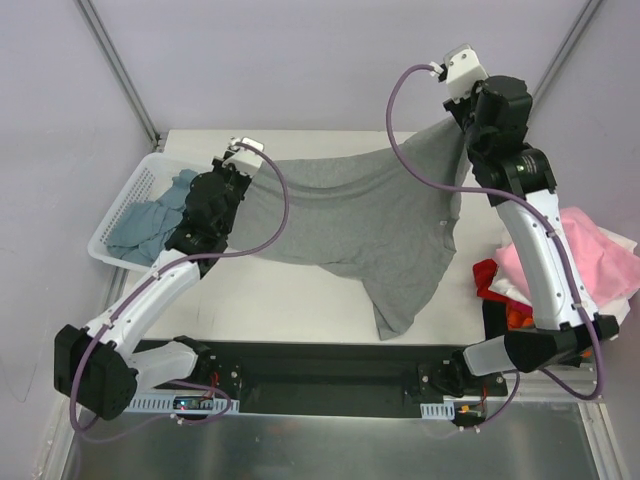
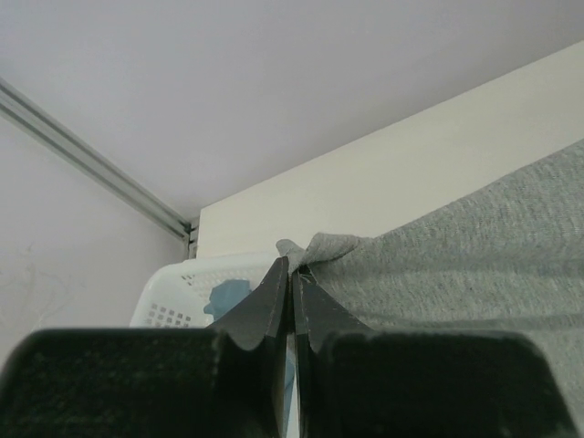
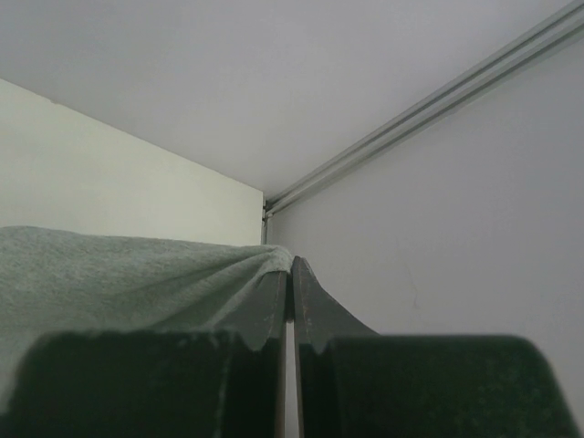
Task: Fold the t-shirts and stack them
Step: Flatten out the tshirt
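Grey knit cloth is pinched in the closed jaws of the left gripper, with a small fold of the edge bunched just above its black tips. The right gripper is likewise closed tight on another edge of the same cloth, which drapes away to its left. Between the two hangs the grey t-shirt, lifted at two far corners and stretched across the far half of the table, its top edge sagging a little in the middle. The body of the shirt slopes down toward the near side, where a narrow end rests on the table near the middle. At the far left, beside the left arm, stands a white slatted basket with a blue-teal t-shirt crumpled inside it. At the right edge of the table, past the right arm, lies a loose pile: a pink t-shirt on top, a red t-shirt at its left side, and a bit of orange cloth nearer, partly hidden by the arm. Purple cables loop along both arms.
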